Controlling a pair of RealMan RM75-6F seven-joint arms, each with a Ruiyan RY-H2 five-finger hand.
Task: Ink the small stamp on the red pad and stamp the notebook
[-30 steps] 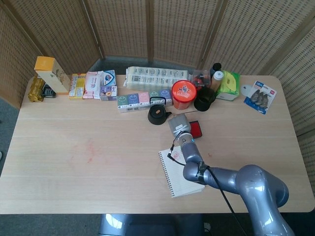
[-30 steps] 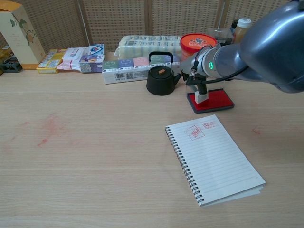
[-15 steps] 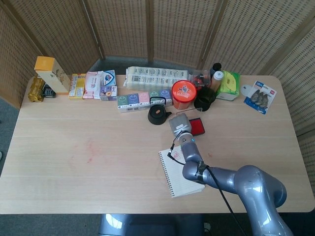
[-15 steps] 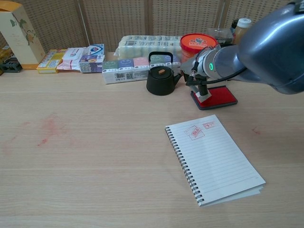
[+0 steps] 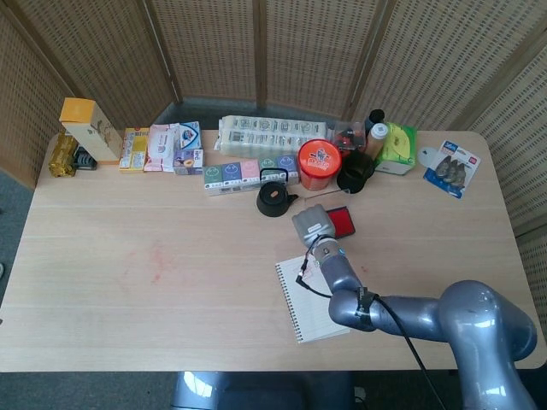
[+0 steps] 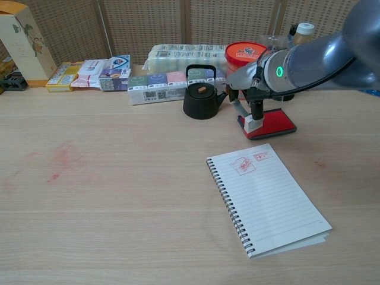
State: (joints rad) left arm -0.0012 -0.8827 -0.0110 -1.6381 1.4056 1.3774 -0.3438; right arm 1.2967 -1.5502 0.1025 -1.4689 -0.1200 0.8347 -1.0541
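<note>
Small stamp (image 6: 255,121) pinched in right hand (image 6: 255,89), just lifting off red pad (image 6: 276,123); notebook (image 6: 267,196) showing two red marks; fresh stamping seemingly ahead; left hand unseen.

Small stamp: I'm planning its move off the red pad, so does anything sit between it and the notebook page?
Nothing visible does. The small stamp, held by the right hand, sits at the red pad; only bare table separates it from the notebook.

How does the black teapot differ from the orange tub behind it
The black teapot is dark, squat, with an upright handle and a spout; the orange tub is bright, round, with a printed lid. The teapot stands nearer the notebook, the tub further back. Both stand upright on the table, untouched.
</note>
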